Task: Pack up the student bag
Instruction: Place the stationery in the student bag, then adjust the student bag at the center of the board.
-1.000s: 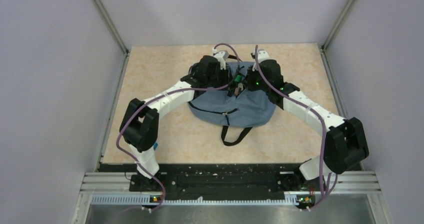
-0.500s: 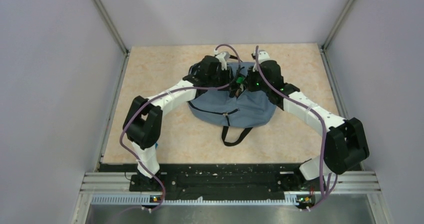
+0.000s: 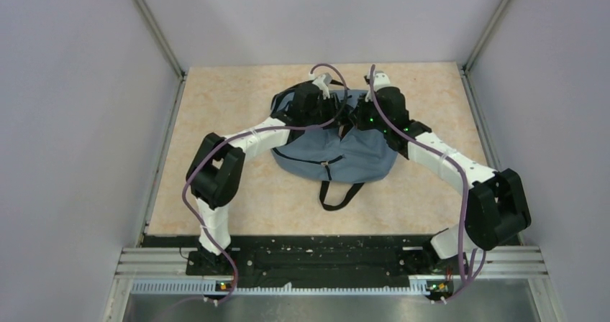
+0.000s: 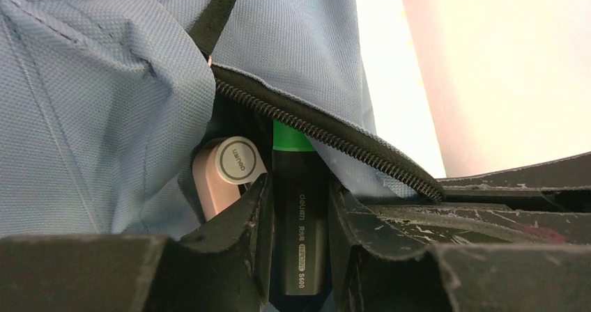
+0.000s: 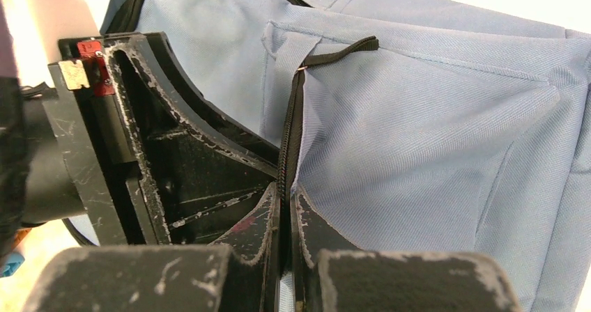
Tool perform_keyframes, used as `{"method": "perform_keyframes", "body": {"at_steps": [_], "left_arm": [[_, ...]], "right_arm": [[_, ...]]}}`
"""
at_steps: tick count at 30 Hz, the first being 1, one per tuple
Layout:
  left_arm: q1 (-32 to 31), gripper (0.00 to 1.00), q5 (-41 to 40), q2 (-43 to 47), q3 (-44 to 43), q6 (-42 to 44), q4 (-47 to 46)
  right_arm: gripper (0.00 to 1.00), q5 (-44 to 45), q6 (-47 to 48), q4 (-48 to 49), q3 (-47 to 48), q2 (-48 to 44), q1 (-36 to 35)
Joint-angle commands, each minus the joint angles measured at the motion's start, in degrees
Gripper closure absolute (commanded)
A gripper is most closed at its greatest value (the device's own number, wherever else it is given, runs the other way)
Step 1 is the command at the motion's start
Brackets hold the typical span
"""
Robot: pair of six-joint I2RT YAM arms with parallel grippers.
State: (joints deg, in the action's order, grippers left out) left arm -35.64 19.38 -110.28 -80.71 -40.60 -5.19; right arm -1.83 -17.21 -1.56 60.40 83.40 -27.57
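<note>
Soft slate-blue fabric backpack lies far-centre on bench. L gripper grasps black highlighter w/ green band, tip at open zip mouth. R gripper clenched on backpack's zip edge.

Soft, even light from above. In my wrist views the surface beside the bag blows out white; my left pincer sits dark.

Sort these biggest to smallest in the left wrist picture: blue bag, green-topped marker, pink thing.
1. student bag
2. marker
3. pink thing, partly hidden and farther away, so unsure
</note>
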Motion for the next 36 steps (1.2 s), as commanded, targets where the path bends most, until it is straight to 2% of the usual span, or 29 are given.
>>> {"method": "perform_keyframes", "body": {"at_steps": [1, 5, 10, 13, 14, 22, 27, 36], "left_arm": [[-1.61, 0.81, 1.76, -0.56, 0.71, -5.21, -12.23], [-2.41, 0.76, 1.74, -0.75, 3.74, -5.65, -12.88], [-2.42, 0.55, -1.85, 2.36, 7.52, -2.58, -10.24], [-2.44, 0.38, -4.26, 4.98, 8.16, 0.46, -7.38], [-2.42, 0.36, -4.91, 5.91, 8.35, 1.47, -6.79], [-2.34, 0.33, -14.77, 14.82, 10.83, 10.15, 1.1], [-2.33, 0.31, -20.64, 17.14, 12.33, 12.29, 4.38], [-1.42, 0.27, -18.04, 12.47, 11.85, 10.72, 1.97]], "right_arm": [[1.0, -2.41, -1.65, 4.89, 0.71, 0.39, 0.24], [1.0, -1.97, -1.72, 5.21, 0.57, 1.02, 0.24], [1.0, -1.89, -1.75, 5.12, 0.52, 1.07, 0.24], [1.0, -1.47, -1.58, 4.91, 0.63, 0.66, 0.22], [1.0, -1.37, -1.53, 4.83, 0.64, 0.5, 0.24], [1.0, -0.93, -0.66, 3.96, -0.01, -0.43, 0.24], [1.0, -3.39, -2.17, 6.7, -3.34, 0.33, 0.17], [1.0, -4.63, -3.29, 7.44, -4.88, 5.37, -1.84]]}}
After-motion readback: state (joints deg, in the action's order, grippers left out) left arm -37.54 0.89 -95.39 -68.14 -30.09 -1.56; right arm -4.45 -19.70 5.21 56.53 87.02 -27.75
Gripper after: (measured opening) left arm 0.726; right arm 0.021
